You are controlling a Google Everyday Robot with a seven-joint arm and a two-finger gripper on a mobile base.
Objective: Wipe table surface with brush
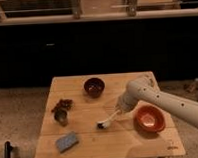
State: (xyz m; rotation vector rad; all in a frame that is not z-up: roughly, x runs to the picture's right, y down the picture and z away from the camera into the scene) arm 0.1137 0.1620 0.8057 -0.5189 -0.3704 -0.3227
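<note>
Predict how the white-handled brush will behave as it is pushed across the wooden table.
The brush is slim, so probably light. Its handle slants down and to the left from the hand, shut on it over the middle of the table, so likely stiff. With that small dark head, it should slide rather than roll.

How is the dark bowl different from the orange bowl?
The dark bowl is brown and sits toward the far side of the table; the orange bowl is bright, looks wider and sits nearer the camera. Both are round and upright. The claw, shut on the brush, is between them, close to the orange bowl.
</note>
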